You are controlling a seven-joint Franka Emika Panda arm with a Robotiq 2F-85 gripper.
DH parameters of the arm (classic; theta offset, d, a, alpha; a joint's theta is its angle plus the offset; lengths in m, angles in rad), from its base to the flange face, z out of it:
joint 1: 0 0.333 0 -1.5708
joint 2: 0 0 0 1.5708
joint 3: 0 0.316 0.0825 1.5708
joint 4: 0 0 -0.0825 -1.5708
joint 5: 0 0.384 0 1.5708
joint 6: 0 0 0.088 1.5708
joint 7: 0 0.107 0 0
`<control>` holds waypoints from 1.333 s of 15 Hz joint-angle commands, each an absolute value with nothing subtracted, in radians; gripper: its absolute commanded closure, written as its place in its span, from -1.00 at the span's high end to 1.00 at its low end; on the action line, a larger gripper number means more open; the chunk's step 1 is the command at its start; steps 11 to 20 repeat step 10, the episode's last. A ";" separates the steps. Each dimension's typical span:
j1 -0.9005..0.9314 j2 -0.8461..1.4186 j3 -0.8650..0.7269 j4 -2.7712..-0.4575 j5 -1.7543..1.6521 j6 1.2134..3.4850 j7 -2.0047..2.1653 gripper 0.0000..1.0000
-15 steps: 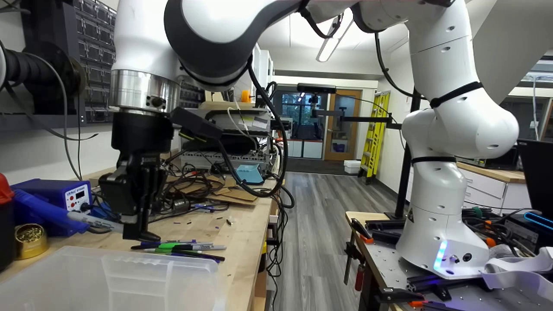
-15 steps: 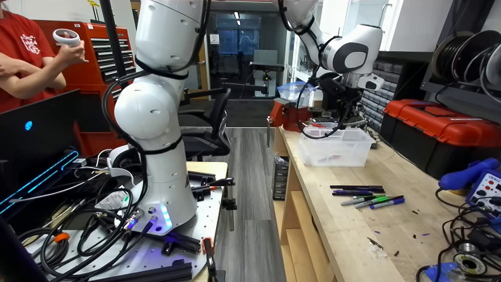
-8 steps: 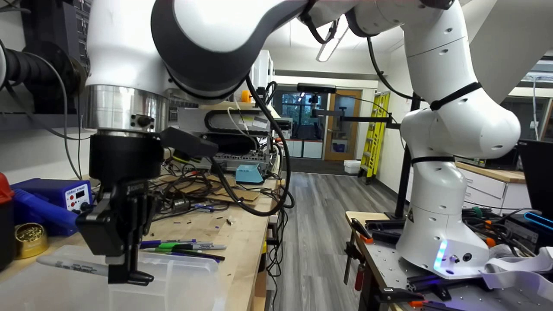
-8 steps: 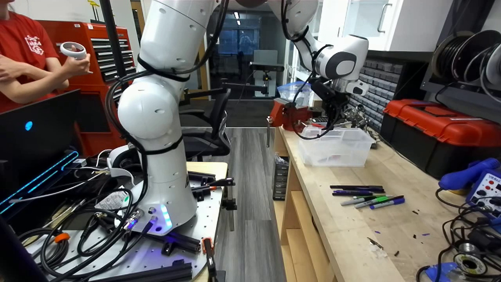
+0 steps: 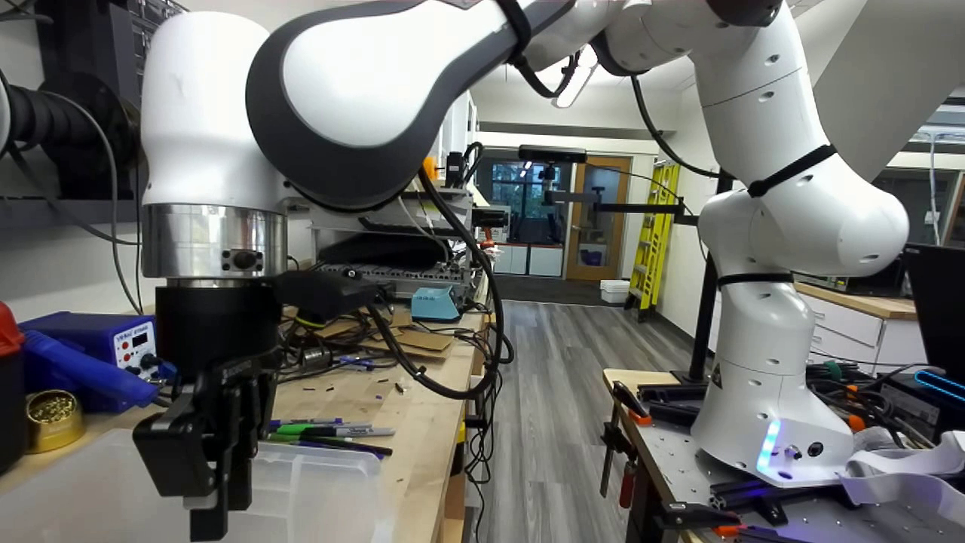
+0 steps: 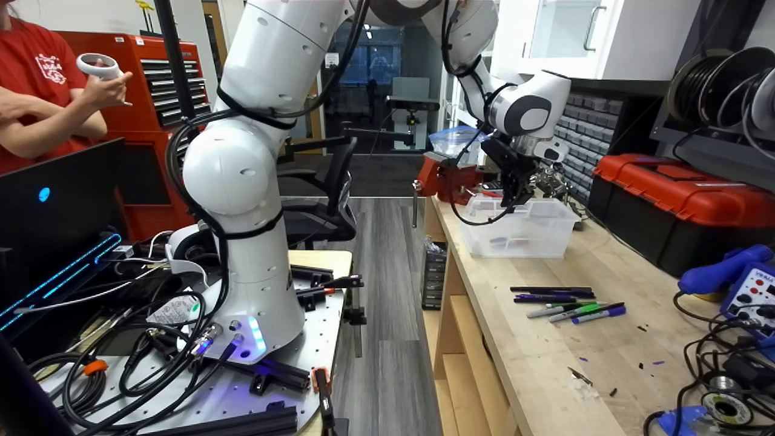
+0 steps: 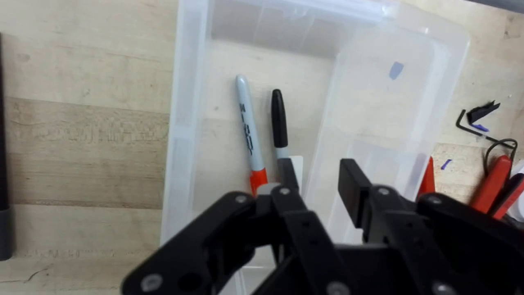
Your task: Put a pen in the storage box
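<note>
Black, angular two-fingered claw (image 7: 320, 177): released, fingers parted, gap between the flat blocky tips. Hangs at the large rectangular storage box of frosted, translucent whitish plastic (image 7: 184, 102); can't tell if the tips dip below its rim. Box walls smooth, hazy, straight creases, rounded corners. Box stands on the pale wooden surface (image 6: 545, 363), planked grain, satin look.

Pens: wrist view has two inside the box, on its floor. Pale grey cylindrical marker with black lettering and red end (image 7: 249, 127); just beside it, marker with tapered black cap and grey barrel (image 7: 279, 119). Roughly parallel, apart from each other; near ends hidden behind the claw.

More pens outside the box: loose cluster of slim black, purple, green, grey and blue markers (image 6: 572, 312) on the surface, in both exterior views.

Arm: glossy white rounded shells with dark grey trim (image 5: 354, 90); shiny silver metal collar (image 5: 215, 241) above the claw.

Around: red bench vise (image 6: 448, 178) near the box; black toolbox with ridged red lid (image 6: 684, 209); round gold tin of curly metallic shavings (image 5: 56, 436); boxy blue unit with white panel (image 5: 83, 332). Person in red T-shirt (image 6: 36, 91), white ring-topped controller (image 6: 100, 66) in hand.
</note>
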State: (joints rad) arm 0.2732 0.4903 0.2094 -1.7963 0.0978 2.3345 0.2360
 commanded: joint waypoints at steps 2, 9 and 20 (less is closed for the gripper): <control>0.274 0.448 0.190 -1.801 0.098 2.327 0.230 0.41; 0.268 0.419 0.163 -1.785 0.088 2.335 0.237 0.81; 0.266 0.410 0.159 -1.785 0.085 2.334 0.237 0.96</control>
